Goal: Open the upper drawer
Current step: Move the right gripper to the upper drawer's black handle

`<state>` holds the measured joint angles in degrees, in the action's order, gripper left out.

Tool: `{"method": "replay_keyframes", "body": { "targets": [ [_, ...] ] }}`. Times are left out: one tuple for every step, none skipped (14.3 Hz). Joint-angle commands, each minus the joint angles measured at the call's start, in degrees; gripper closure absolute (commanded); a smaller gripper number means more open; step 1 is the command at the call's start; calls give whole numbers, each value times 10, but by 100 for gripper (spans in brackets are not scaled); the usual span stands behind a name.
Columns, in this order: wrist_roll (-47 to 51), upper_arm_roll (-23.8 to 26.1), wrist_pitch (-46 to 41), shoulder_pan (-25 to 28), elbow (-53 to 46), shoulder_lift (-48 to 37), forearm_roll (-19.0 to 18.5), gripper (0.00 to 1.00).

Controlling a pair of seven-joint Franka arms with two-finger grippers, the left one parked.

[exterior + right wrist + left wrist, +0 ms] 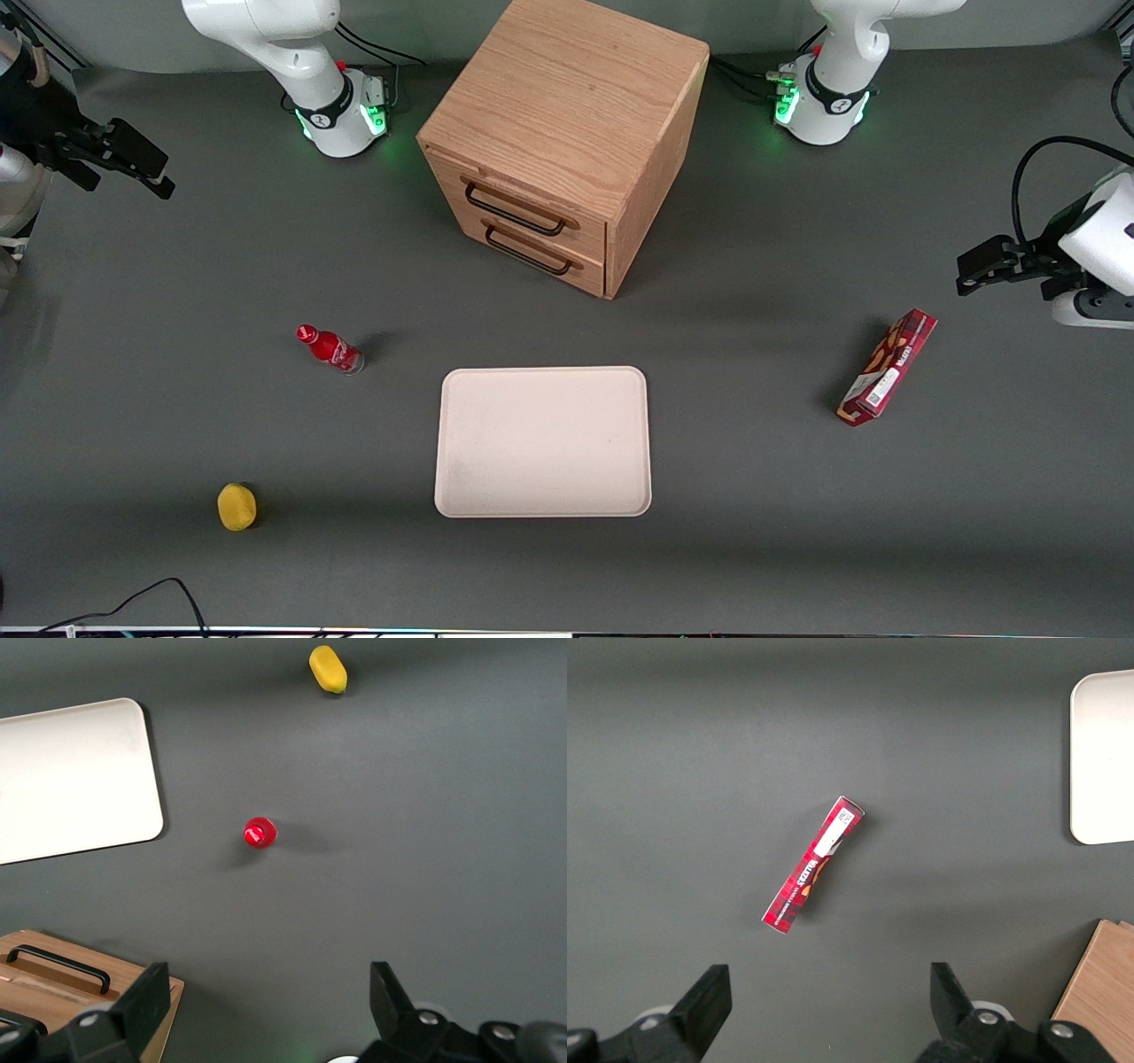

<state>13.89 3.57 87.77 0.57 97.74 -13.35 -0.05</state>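
- The hand (pixel 142 173) hangs above the worktop (pixel 797 496) at the working arm's end, well apart from the cabinet (pixel 567 106), with nothing between its fingers.
- In the right wrist view its two black fingers (pixel 146 992) stand spread wide, with bare worktop between them.
- The oak cabinet stands mid-worktop, between the two arm bases, turned at an angle so its front faces partly toward the working arm's end.
- The upper drawer (pixel 532 213) is the topmost of the two in that front; it sits flush with the cabinet face, shut, its thin black bar handle (pixel 516 211) lying across it.
- The lower drawer (pixel 542 254) sits right beneath it, with a matching handle, also shut.
- A pale tray (pixel 542 441) lies flat on the worktop, nearer the front camera than the cabinet.
- A red bottle (pixel 330 347) stands between the tray and the working arm's end.
- A yellow lump (pixel 236 506) lies nearer the camera than the bottle.
- A red box (pixel 888 367) rests toward the parked arm's end.
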Motion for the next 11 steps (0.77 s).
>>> {"method": "replay_keyframes", "body": {
  "targets": [
    [-10,-6,-12,3,-13,4,8,0],
    [-8,-7,-14,2,-15,4,9,0],
    [-5,-8,-15,2,-18,4,10,0],
    [-5,-8,-15,2,-20,4,10,0],
    [-6,-8,-16,2,-24,4,11,0],
    [-10,-8,-30,3,-26,4,10,0],
    [-10,-1,-36,4,-33,4,11,0],
    [-10,14,-44,14,-40,4,13,0],
    [-8,43,-54,19,-46,6,19,0],
    [-6,73,-53,20,-50,12,20,0],
    [-1,110,-52,20,-55,24,20,0]
  ]
}}
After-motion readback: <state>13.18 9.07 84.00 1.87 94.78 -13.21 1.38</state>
